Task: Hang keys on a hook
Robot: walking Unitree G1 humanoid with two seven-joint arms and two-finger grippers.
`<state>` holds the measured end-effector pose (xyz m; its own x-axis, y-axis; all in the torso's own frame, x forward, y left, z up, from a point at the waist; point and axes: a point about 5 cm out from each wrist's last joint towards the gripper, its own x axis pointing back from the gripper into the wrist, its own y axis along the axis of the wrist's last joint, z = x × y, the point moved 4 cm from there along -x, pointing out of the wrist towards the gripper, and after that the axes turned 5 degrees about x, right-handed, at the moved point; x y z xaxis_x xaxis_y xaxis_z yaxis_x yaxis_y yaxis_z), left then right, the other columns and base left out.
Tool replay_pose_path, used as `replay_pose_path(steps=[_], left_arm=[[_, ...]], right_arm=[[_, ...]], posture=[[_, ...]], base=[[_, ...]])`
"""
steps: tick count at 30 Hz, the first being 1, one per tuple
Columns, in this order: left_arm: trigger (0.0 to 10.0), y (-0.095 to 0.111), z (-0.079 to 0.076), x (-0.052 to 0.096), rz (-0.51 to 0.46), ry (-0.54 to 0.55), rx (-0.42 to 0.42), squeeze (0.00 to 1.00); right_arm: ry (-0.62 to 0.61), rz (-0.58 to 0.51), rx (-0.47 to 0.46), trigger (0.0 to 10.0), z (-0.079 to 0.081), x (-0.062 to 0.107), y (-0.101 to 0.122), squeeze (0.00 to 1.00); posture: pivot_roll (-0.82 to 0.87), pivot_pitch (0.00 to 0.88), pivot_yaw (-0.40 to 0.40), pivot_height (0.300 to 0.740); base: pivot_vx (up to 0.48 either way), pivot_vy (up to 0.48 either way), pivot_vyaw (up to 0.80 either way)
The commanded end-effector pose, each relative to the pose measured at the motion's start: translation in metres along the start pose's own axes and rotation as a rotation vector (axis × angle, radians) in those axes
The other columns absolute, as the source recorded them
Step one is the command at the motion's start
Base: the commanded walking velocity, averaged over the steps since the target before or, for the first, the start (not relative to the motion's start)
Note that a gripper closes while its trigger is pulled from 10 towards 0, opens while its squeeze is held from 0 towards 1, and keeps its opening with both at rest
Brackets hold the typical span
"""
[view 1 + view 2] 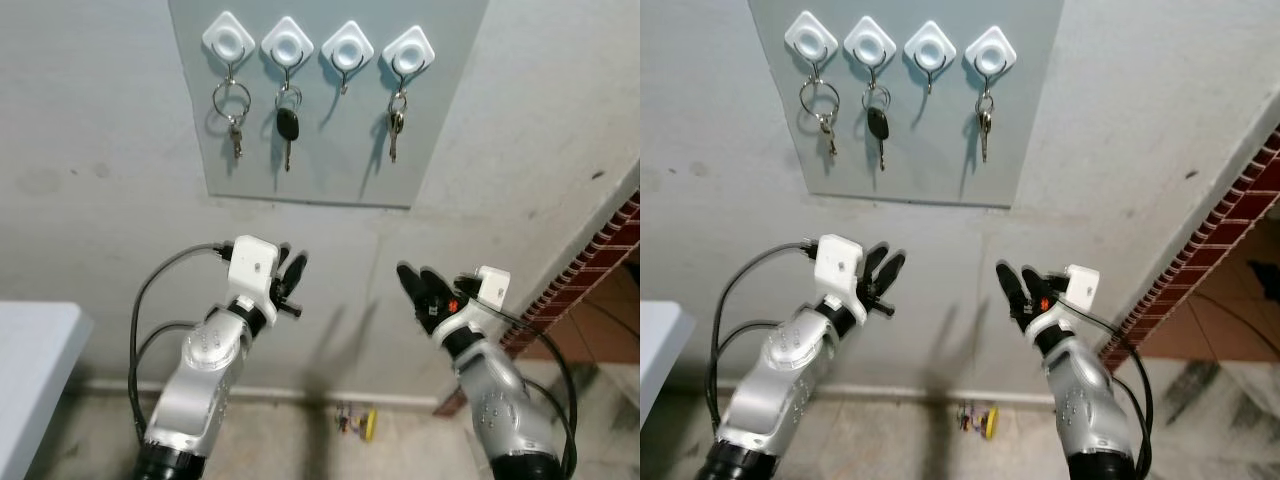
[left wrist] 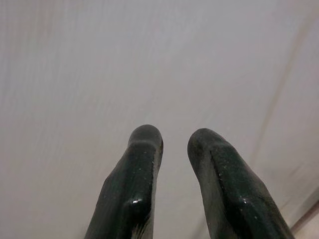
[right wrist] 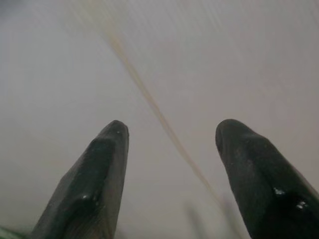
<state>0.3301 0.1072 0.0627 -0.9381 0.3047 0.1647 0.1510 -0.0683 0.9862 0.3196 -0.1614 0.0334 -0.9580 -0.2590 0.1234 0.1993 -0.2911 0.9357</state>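
Note:
A grey board (image 1: 320, 160) on the wall carries a row of white diamond-shaped hooks. The leftmost hook (image 1: 228, 40) holds a ring with a small key (image 1: 233, 112). A black car key (image 1: 287, 126) hangs from the second, and a small key bunch (image 1: 396, 124) from the rightmost. The third hook (image 1: 348, 47) is bare. A small clear jar of colourful bits with a yellow lid (image 1: 357, 421) lies on the floor by the wall. My left gripper (image 1: 291, 268) is raised below the board, slightly open and holding nothing. My right gripper (image 1: 417, 276) stands open and bare beside it.
A white table corner (image 1: 30, 350) juts in at the lower left. A brick-edged wall corner (image 1: 590, 270) runs diagonally on the right, with tiled floor beyond. Black cables loop from my left arm (image 1: 150, 300).

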Motion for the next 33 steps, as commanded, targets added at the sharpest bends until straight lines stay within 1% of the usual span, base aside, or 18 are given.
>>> replay_pose_path(steps=[1,2,3,5,6,8,9,10,13,15,16,17,20,22,23,25,29,33], left_arm=[[10.0,-0.016,0.007,0.003,0.035,0.039,-0.019,0.0],[10.0,-0.038,0.014,0.007,0.102,0.067,0.002,0.0],[10.0,-0.05,0.016,0.01,0.139,0.076,-0.001,0.0],[10.0,-0.057,0.017,0.012,0.158,0.08,-0.004,0.0],[10.0,-0.075,0.019,0.017,0.208,0.08,0.037,0.0],[10.0,-0.085,0.019,0.02,0.235,0.075,0.071,0.0],[10.0,-0.095,0.02,0.023,0.26,0.078,0.067,0.0],[10.0,-0.095,0.02,0.023,0.26,0.078,0.067,0.0],[10.0,-0.112,0.018,0.03,0.321,0.073,0.124,0.0],[10.0,-0.122,0.017,0.035,0.368,0.078,0.13,0.0],[10.0,-0.127,0.016,0.037,0.392,0.074,0.13,0.0],[10.0,-0.134,0.015,0.042,0.424,0.077,0.133,0.0],[10.0,-0.159,0.013,0.061,0.534,0.118,0.201,0.0],[10.0,-0.178,0.012,0.079,0.617,0.146,0.225,0.0],[10.0,-0.184,0.011,0.087,0.647,0.15,0.229,0.0],[10.0,-0.193,0.007,0.097,0.682,0.146,0.247,0.0],[10.0,-0.197,0.004,0.104,0.688,0.144,0.265,0.0],[10.0,-0.199,0.009,0.108,0.691,0.173,0.282,0.0]], right_arm=[[-0.025,0.046,0.032,10.0,-0.008,0.007,-0.014,0.0],[-0.07,0.095,0.041,10.0,-0.017,0.015,-0.03,0.0],[-0.098,0.128,0.042,10.0,-0.023,0.021,-0.039,0.0],[-0.113,0.147,0.043,10.0,-0.026,0.024,-0.045,0.0],[-0.175,0.211,0.066,10.0,-0.037,0.036,-0.062,0.0],[-0.208,0.255,0.085,10.0,-0.043,0.044,-0.073,0.0],[-0.214,0.319,0.129,10.0,-0.046,0.054,-0.087,0.0],[-0.214,0.319,0.129,10.0,-0.046,0.054,-0.087,0.0],[-0.244,0.427,0.129,10.0,-0.05,0.073,-0.112,0.0],[-0.258,0.501,0.168,10.0,-0.052,0.085,-0.125,0.0],[-0.262,0.526,0.158,10.0,-0.052,0.091,-0.131,0.0],[-0.276,0.579,0.161,10.0,-0.053,0.102,-0.141,0.0],[-0.326,0.682,0.145,10.0,-0.057,0.127,-0.16,0.0],[-0.378,0.734,0.129,10.0,-0.061,0.144,-0.169,0.0],[-0.391,0.759,0.143,10.0,-0.062,0.15,-0.173,0.0],[-0.406,0.78,0.136,10.0,-0.062,0.158,-0.177,0.0],[-0.436,0.776,0.12,10.0,-0.064,0.162,-0.177,0.0],[-0.433,0.765,0.124,10.0,-0.064,0.158,-0.176,0.0]], posture=[[-0.04,0.051,-0.002,0.74],[-0.04,0.05,0.0,0.74],[-0.04,0.049,0.0,0.74],[-0.04,0.049,0.0,0.74],[-0.03,0.048,-0.003,0.74],[-0.03,0.044,-0.005,0.74],[-0.02,0.041,-0.007,0.74],[-0.02,0.041,-0.007,0.74],[-0.02,0.034,-0.009,0.74],[-0.02,0.016,-0.006,0.74],[-0.03,0.002,0.001,0.74],[-0.03,0.0,0.007,0.74],[-0.04,0.0,0.018,0.74],[-0.05,0.0,0.026,0.74],[-0.05,0.0,0.026,0.74],[-0.07,0.0,0.033,0.74],[-0.09,0.0,0.041,0.74],[-0.1,0.0,0.026,0.74]], base=[[0.0,0.0,0.0],[0.0,0.0,0.0],[0.0,0.0,0.0],[0.0,0.0,0.0],[0.0,0.0,0.0],[0.0,0.0,0.0],[0.0,0.0,0.0],[0.0,0.0,0.0],[0.0,0.0,0.0],[0.0,0.0,0.0],[0.0,0.0,0.0],[0.0,0.0,0.0],[0.0,0.0,0.0],[0.0,0.0,0.0],[0.0,0.0,0.0],[0.0,0.0,0.0],[0.0,0.0,0.0],[0.0,0.0,0.0]])
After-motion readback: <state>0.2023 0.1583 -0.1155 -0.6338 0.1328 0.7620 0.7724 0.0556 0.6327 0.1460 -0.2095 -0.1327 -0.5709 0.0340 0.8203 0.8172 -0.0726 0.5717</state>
